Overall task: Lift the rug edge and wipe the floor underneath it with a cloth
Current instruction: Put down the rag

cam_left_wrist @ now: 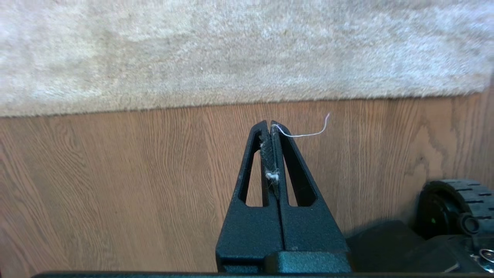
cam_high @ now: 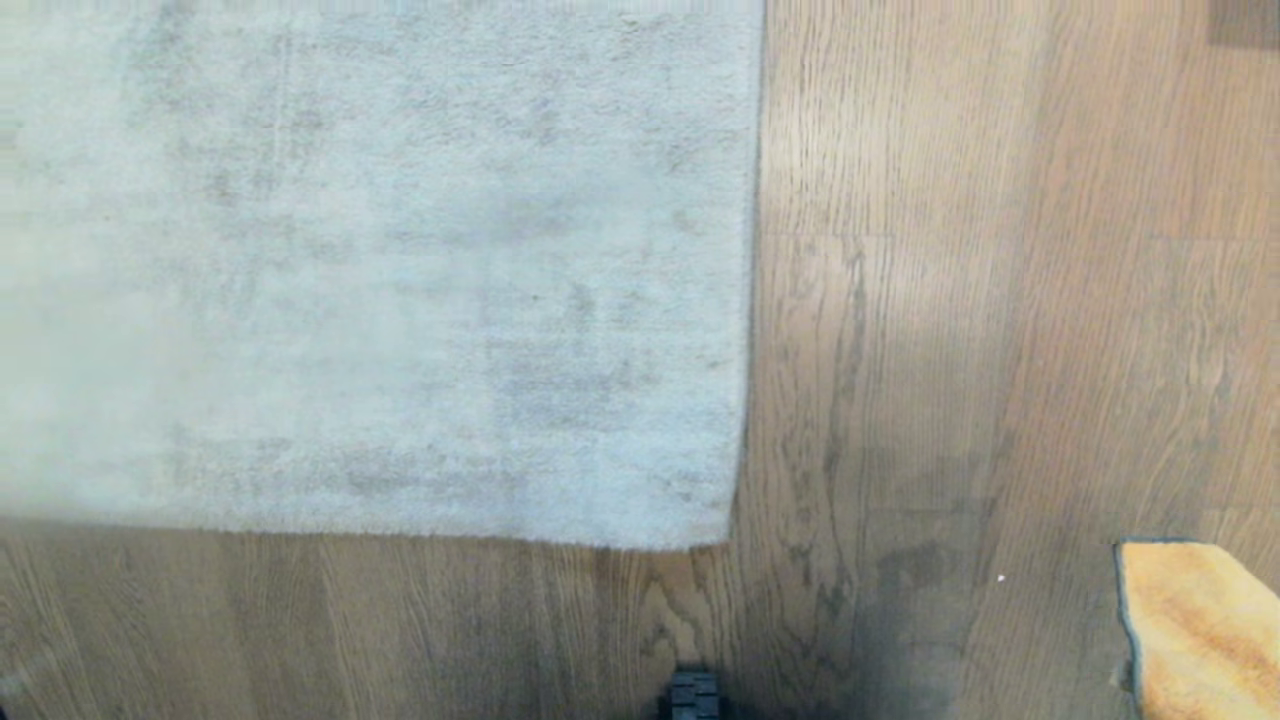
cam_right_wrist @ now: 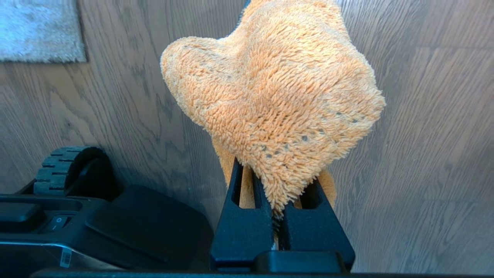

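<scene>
- Nearest your right wrist camera, the right gripper [cam_right_wrist: 278,216] is clamped on the cloth [cam_right_wrist: 278,96], an orange fluffy rag that bulges up over the fingers and hides their tips.
- Your left gripper [cam_left_wrist: 270,129] has its jaws pressed together on nothing but lint and a loose white thread [cam_left_wrist: 305,131]; it hangs over bare floor [cam_left_wrist: 115,173], a little short of the rug edge [cam_left_wrist: 231,102].
- In the head view, the rug [cam_high: 380,270] lies flat, its near corner [cam_high: 715,535] on the planks; the cloth shows at the lower right [cam_high: 1200,630], well apart from the rug.
- Risk: closed jaws cannot take the edge. If you drive the left gripper in without opening it, it will likely push or ruck the pile instead of lifting it.
- Risk: the cloth is pinched by one fold only; a hard drag across the floor could pull it free.
- Only the wrist views show the grippers and the robot's wheels [cam_left_wrist: 455,204]; the head and right wrist views show both rug borders meeting at the corner.
</scene>
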